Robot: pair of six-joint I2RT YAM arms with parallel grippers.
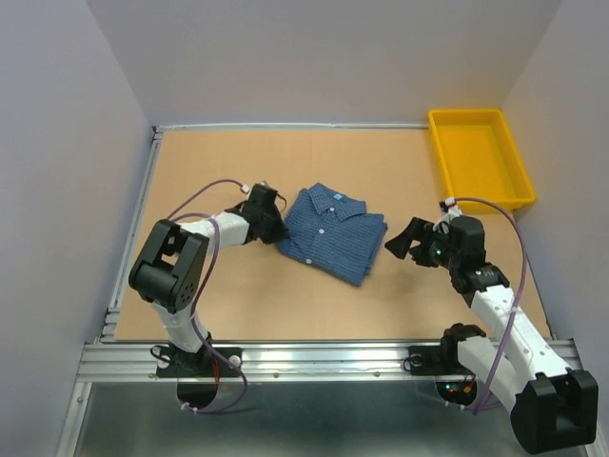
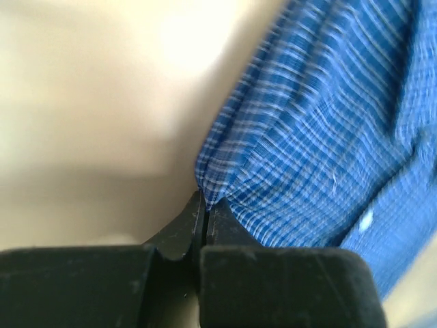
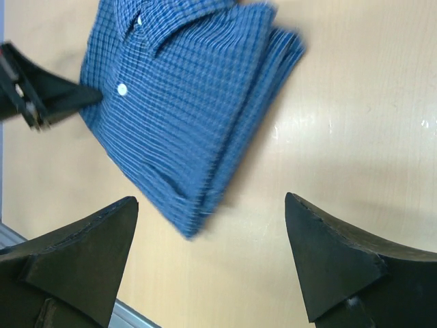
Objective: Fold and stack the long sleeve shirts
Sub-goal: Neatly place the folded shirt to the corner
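Note:
A folded blue checked long sleeve shirt (image 1: 333, 231) lies in the middle of the brown table, collar up and away from the arms. My left gripper (image 1: 277, 228) is at the shirt's left edge, shut on a pinch of the cloth (image 2: 213, 179). In the left wrist view the gripper (image 2: 204, 200) has its two black tips pressed together on the fabric fold. To the shirt's right my right gripper (image 1: 406, 242) hovers open, a short way off the cloth. The right wrist view shows the shirt (image 3: 184, 102) ahead of that gripper (image 3: 212, 201) and nothing between its wide-apart fingers.
A yellow bin (image 1: 479, 157) stands at the table's back right corner. White walls close in the table on three sides, and a metal rail (image 1: 324, 357) runs along the near edge by the arm bases.

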